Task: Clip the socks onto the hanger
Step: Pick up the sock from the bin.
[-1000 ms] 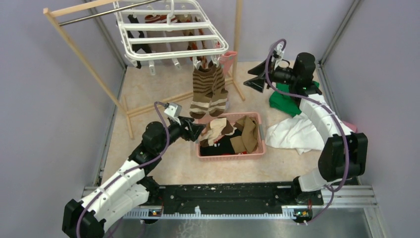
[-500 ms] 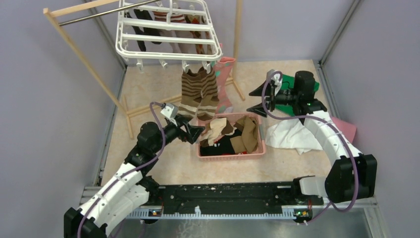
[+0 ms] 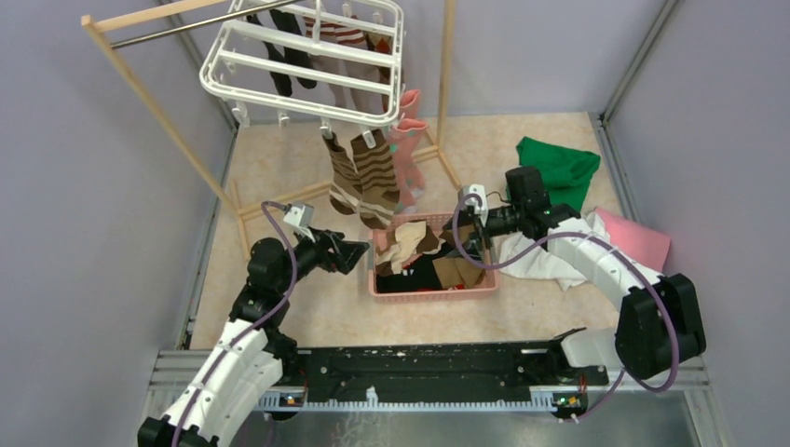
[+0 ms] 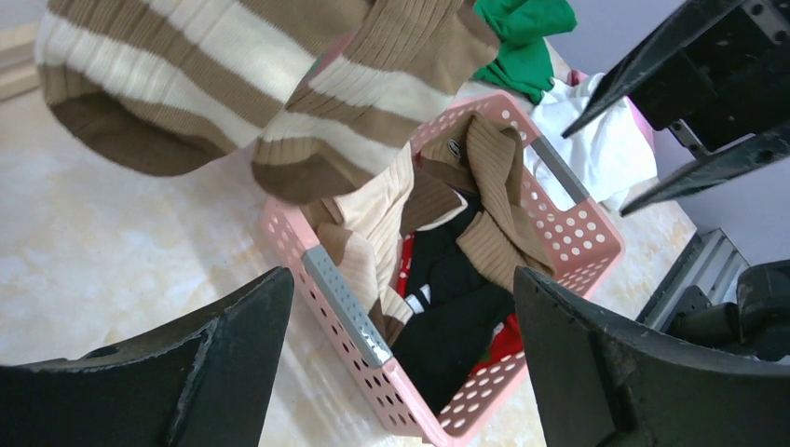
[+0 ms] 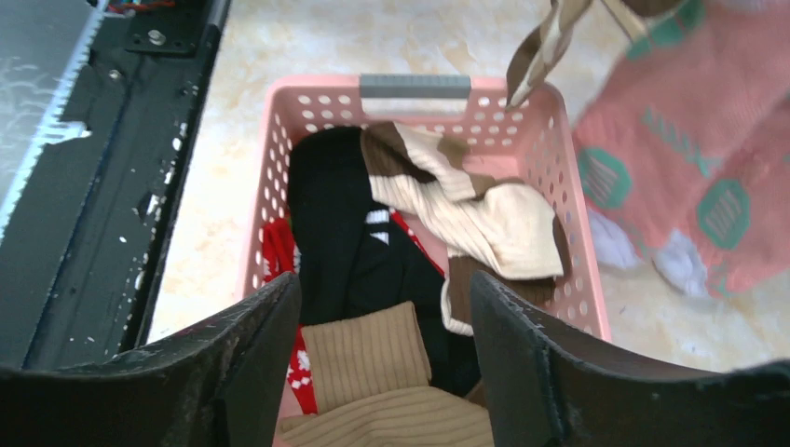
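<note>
Brown, cream and black socks (image 5: 466, 219) lie heaped in the pink basket (image 3: 429, 292) at the middle of the desk (image 3: 522, 317). A striped pair (image 3: 368, 177) and a pink-teal sock (image 3: 407, 158) hang clipped to the white hanger (image 3: 298, 70), far and left. Over the basket's right part hovers the right end effector (image 5: 384, 284), fingers apart and empty. Just left of the basket, the left end effector (image 4: 401, 284) is spread wide, holding nothing.
</note>
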Action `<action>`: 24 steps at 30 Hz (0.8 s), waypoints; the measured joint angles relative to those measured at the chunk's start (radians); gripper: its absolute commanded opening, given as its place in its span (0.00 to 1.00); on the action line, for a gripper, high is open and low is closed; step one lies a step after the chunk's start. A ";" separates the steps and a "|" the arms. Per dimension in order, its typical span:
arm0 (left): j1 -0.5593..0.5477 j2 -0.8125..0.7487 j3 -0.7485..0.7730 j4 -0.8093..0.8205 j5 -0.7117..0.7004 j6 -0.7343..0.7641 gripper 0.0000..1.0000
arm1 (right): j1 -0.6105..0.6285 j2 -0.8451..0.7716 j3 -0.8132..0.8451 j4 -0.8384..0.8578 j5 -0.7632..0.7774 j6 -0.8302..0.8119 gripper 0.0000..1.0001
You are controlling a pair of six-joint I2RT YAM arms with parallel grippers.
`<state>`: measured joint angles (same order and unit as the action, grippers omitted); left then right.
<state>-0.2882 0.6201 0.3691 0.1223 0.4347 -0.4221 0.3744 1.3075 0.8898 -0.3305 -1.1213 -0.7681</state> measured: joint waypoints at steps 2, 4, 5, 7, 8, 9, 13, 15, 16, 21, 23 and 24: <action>0.001 -0.031 -0.023 -0.004 0.003 -0.011 0.94 | 0.005 0.015 0.000 -0.002 0.035 0.005 0.59; 0.001 -0.062 -0.042 -0.005 0.003 -0.026 0.94 | 0.005 0.038 0.002 -0.013 0.082 0.017 0.53; 0.001 -0.078 -0.051 -0.006 0.002 -0.033 0.94 | 0.005 0.050 0.003 -0.020 0.103 0.023 0.52; 0.001 -0.109 -0.069 -0.002 -0.008 -0.050 0.94 | 0.005 0.068 0.008 -0.035 0.135 0.033 0.52; 0.001 -0.122 -0.078 0.000 -0.013 -0.057 0.94 | 0.005 0.074 0.008 -0.038 0.151 0.037 0.52; 0.001 -0.136 -0.090 0.005 -0.019 -0.065 0.94 | 0.005 0.077 0.008 -0.043 0.161 0.040 0.52; 0.002 -0.159 -0.117 0.023 -0.039 -0.090 0.94 | 0.005 0.077 0.010 -0.051 0.171 0.047 0.52; 0.002 -0.159 -0.117 0.031 -0.043 -0.093 0.94 | 0.005 0.077 0.013 -0.056 0.169 0.048 0.52; 0.002 -0.158 -0.117 0.035 -0.044 -0.094 0.94 | 0.005 0.078 0.018 -0.057 0.167 0.048 0.52; 0.003 -0.152 -0.117 0.043 -0.050 -0.091 0.93 | 0.005 0.078 0.044 -0.055 0.153 0.063 0.52; 0.003 -0.148 -0.117 0.043 -0.051 -0.089 0.93 | 0.005 0.079 0.048 -0.053 0.154 0.074 0.52; 0.003 -0.148 -0.117 0.044 -0.052 -0.089 0.93 | 0.005 0.079 0.048 -0.054 0.155 0.081 0.53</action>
<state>-0.2855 0.4721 0.2523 0.1661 0.3824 -0.5106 0.3798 1.3861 0.9379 -0.3843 -0.9665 -0.6872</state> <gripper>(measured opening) 0.935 0.523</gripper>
